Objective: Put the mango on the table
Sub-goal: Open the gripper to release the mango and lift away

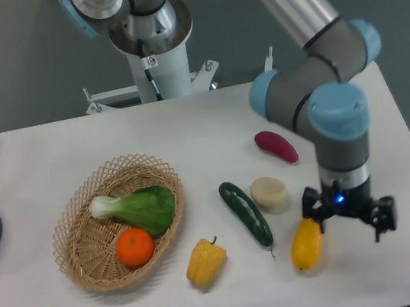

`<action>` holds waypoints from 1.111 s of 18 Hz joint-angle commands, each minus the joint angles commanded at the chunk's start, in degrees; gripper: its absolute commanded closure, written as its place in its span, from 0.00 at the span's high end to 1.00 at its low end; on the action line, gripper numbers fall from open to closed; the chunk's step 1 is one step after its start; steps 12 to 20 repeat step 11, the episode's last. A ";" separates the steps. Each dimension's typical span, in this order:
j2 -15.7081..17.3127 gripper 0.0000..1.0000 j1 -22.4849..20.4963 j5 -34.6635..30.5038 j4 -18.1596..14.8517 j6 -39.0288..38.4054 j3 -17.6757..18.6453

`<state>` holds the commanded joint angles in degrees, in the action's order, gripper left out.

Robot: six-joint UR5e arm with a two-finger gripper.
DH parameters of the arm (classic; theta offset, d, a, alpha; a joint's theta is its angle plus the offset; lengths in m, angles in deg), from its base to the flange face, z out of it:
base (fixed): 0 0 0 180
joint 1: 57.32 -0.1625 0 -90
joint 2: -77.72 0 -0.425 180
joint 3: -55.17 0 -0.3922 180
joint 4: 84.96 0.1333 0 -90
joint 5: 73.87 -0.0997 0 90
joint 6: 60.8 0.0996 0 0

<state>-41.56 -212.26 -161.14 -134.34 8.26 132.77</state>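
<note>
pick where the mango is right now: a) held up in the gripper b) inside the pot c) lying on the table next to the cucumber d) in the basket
c: the mango lies on the white table, right of the cucumber, with the open gripper beside it, off it.

Mango [306, 243] lying on table [50, 149], open claw [351, 220] beside it

The arm reaches down from the upper frame, its wrist tilted, and the gripper [349, 218] points downward at a slant with its fingers [387, 219] spread apart, holding nothing.
</note>
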 joint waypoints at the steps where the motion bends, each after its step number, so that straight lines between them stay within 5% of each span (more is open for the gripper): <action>1: 1.05 1.00 -1.14 0.09 -2.01 2.72 -0.44; 3: 3.51 1.00 -4.22 0.26 -8.07 11.84 -0.70; 5: 4.49 1.00 -6.24 0.35 -10.20 19.24 -0.27; 20: 5.89 1.00 -9.24 2.72 -10.21 22.70 2.19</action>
